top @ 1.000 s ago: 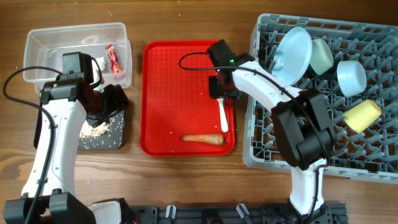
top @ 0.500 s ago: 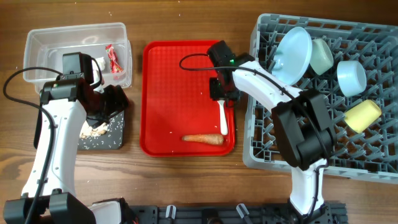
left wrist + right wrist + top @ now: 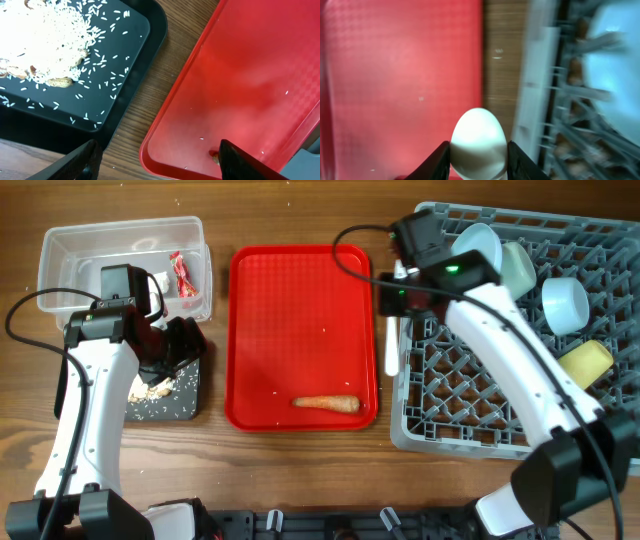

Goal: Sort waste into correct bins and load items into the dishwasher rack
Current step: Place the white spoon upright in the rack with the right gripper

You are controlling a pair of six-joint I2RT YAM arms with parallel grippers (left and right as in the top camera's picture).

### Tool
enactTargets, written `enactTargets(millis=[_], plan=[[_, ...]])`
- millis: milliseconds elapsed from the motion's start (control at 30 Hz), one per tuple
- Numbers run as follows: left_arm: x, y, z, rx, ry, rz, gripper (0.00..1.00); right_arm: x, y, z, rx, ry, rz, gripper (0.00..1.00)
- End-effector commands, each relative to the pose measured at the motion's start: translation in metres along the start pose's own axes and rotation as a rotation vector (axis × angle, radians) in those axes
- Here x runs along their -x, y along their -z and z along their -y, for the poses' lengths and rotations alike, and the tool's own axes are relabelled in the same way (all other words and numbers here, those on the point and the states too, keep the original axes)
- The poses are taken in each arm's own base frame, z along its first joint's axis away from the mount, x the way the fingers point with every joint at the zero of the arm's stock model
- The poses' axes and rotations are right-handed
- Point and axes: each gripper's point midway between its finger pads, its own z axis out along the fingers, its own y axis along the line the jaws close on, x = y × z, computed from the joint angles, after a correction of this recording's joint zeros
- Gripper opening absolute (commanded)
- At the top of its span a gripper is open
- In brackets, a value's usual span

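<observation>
My right gripper (image 3: 392, 302) is shut on the white spoon (image 3: 391, 345), held in the air over the gap between the red tray (image 3: 290, 290) and the grey dishwasher rack (image 3: 470, 415). The spoon's bowl shows between my right jaws (image 3: 479, 159) in the right wrist view (image 3: 478, 142). The rack holds a white plate (image 3: 478, 250), a pale green bowl (image 3: 518, 268), a small blue-white bowl (image 3: 566, 304) and a yellow cup (image 3: 585, 364). An orange carrot (image 3: 326, 404) lies on the red tray. My left gripper (image 3: 157, 162) is open over the edge of the black tray (image 3: 160, 405), which holds beige scraps (image 3: 42, 45).
The clear tub (image 3: 120, 240) at the back left holds a red-and-white wrapper (image 3: 181, 275) and a white tissue (image 3: 158, 282). Rice grains are scattered on the black tray (image 3: 125, 65) and a few on the red tray (image 3: 250, 75).
My right gripper has lifted the spoon off the red tray and carried it right and back, to the rack's left edge. The left arm has not moved.
</observation>
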Motion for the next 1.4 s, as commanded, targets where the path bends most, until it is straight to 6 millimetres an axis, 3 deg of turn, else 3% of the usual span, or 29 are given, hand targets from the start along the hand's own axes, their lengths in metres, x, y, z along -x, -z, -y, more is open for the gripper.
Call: enactTargets(millis=[0,133,333,467,633,1233,1367], plan=[[0.002,0.005,0.000,-0.004,-0.001,0.017,0.76,0.006,0.005,0.039,-0.089,-0.047,0.009,0.33],[0.002,0.005,0.000,-0.004,-0.001,0.017,0.76,0.001,-0.003,0.060,-0.114,-0.061,-0.032,0.33],[0.002,0.005,0.000,-0.004,-0.001,0.017,0.76,-0.026,-0.031,0.065,-0.116,-0.067,-0.105,0.33],[0.002,0.005,0.000,-0.004,-0.001,0.017,0.76,-0.031,-0.040,0.062,-0.093,-0.069,-0.112,0.33],[0.002,0.005,0.000,-0.004,-0.001,0.017,0.76,-0.029,-0.041,0.060,-0.084,-0.070,-0.104,0.38],[0.002,0.005,0.000,-0.004,-0.001,0.016,0.76,-0.031,-0.040,0.057,-0.063,-0.071,-0.111,0.40],[-0.001,0.005,0.007,-0.041,-0.003,0.000,0.73,-0.029,-0.028,0.056,-0.056,-0.070,-0.090,0.44]])
